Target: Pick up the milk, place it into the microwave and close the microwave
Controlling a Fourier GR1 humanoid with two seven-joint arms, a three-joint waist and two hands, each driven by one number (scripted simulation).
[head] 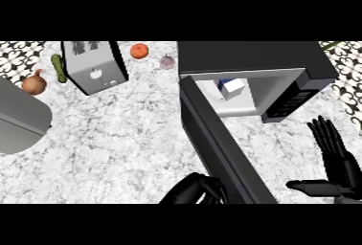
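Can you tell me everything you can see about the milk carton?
The milk carton is a small white box with a blue top. It lies on its side inside the microwave, on the pale floor near the back left corner. It looks like cardboard. Nothing is holding it; both hands are away from it. The microwave door is swung wide open in front of it, and the left hand sits by the door's near end.

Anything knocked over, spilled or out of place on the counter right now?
Nothing spilled. The milk lies on its side inside the microwave, whose door hangs wide open. The left hand is curled by the door's outer edge; the right hand rests open.
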